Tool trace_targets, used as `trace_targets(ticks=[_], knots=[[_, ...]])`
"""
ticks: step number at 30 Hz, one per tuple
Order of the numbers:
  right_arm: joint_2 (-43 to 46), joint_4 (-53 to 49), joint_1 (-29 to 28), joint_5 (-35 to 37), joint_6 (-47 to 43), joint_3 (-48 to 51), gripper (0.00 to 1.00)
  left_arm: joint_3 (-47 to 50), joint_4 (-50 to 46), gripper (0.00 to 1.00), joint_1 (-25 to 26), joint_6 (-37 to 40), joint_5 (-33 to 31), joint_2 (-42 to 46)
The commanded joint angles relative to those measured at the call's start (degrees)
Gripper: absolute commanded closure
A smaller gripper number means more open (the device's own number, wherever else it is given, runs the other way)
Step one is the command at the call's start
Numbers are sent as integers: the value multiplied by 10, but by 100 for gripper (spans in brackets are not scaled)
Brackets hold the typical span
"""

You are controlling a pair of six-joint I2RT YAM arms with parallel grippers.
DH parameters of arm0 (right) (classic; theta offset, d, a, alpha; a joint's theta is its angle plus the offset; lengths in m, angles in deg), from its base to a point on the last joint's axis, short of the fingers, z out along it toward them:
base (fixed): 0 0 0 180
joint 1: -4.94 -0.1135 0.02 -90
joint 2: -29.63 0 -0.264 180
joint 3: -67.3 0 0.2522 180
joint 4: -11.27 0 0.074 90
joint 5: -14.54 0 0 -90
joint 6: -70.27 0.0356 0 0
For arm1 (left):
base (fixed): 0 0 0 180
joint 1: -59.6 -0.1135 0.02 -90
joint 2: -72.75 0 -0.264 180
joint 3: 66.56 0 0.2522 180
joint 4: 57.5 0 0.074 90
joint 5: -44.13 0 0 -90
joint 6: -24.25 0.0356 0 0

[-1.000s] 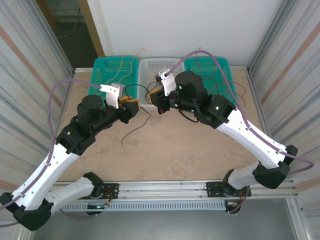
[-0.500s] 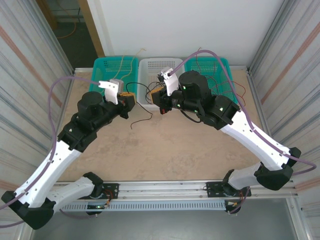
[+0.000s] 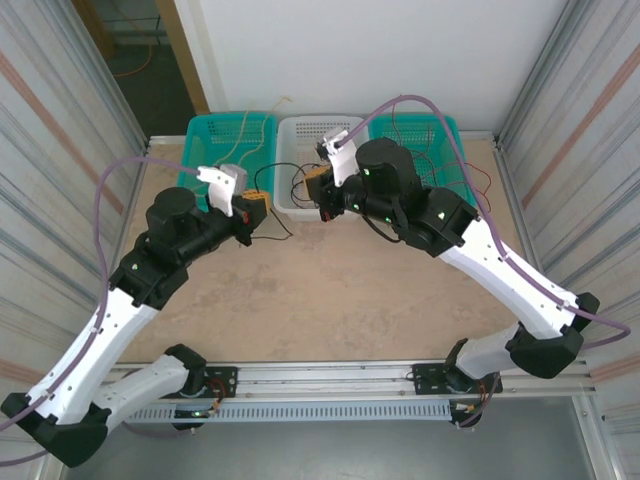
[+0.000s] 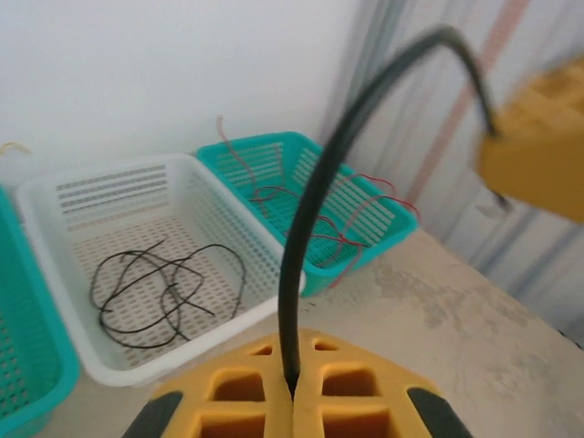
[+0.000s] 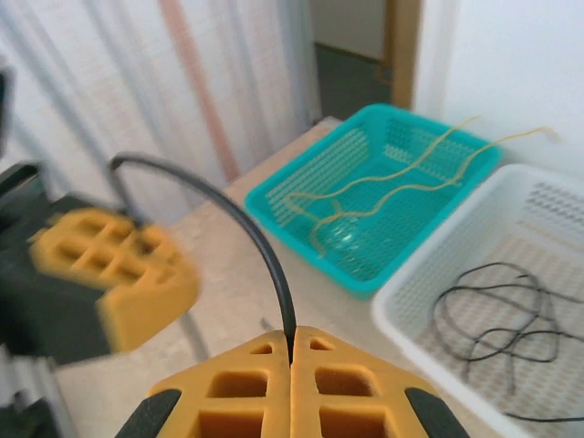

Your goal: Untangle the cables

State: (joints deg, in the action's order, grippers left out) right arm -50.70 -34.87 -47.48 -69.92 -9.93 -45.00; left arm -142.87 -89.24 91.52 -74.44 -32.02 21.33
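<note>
The tan table (image 3: 330, 290) carries three baskets along its far edge. A teal basket (image 5: 310, 155) on the left holds yellow cables (image 5: 392, 182), a white basket (image 4: 119, 187) in the middle holds loose black cables (image 4: 155, 287), and another teal basket (image 4: 246, 143) on the right holds red cables (image 4: 360, 212). Just in front of the white basket, the left gripper (image 4: 292, 388) and the right gripper (image 5: 290, 351) face each other, close together above the table. One black cable (image 4: 310, 201) arcs in the air between them, with a slack tail drooping towards the table. The main risk, as I judge it, is pulling the two ends apart too fast. The thin wire could slip out of a pinch that catches it only at the pad tips. Any remaining loop could also cinch into a tighter knot, and the hanging tail might snag on the white basket's rim and drag it. On both grippers the yellow fingers (image 5: 347, 383) are pressed fully together, with no gap between the pads. Each pair clamps the black cable right at the seam where its pads meet.
</note>
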Motion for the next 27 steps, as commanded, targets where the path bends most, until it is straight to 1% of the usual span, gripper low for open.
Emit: trace_targets(ticks=[1, 4, 6, 8, 11, 14, 18, 19, 20, 23, 24, 26, 27], knots=[[-24, -24, 19, 120, -24, -54, 100, -17, -49, 100, -2, 63, 144, -3], [-30, -23, 50, 111, -7, -71, 100, -44, -116, 100, -2, 83, 213, -36], [-31, -17, 68, 85, 7, -78, 100, -45, -130, 100, -2, 83, 241, -50], [-27, -3, 73, 53, 11, -74, 100, -39, -126, 100, -2, 75, 263, -57], [-16, 26, 66, 1, 7, -52, 100, -35, -118, 100, -2, 65, 285, -66], [-8, 37, 56, 0, 7, -37, 100, -44, -126, 100, -2, 65, 306, -85], [-3, 23, 48, 9, 7, -35, 100, -54, -119, 100, -2, 68, 286, -87], [0, 23, 46, 16, 7, -31, 98, -56, -113, 100, -2, 65, 268, -82], [5, 26, 44, 26, 7, -24, 92, -57, -103, 100, -3, 62, 251, -76], [24, 42, 44, 55, 9, 0, 75, -68, -82, 100, -6, 55, 224, -67], [31, 46, 45, 62, 10, 8, 68, -75, -79, 100, -6, 53, 224, -67], [42, 49, 52, 67, 18, 15, 54, -84, -69, 100, -6, 46, 210, -65], [46, 49, 58, 68, 25, 18, 49, -86, -60, 100, -7, 42, 201, -63]])
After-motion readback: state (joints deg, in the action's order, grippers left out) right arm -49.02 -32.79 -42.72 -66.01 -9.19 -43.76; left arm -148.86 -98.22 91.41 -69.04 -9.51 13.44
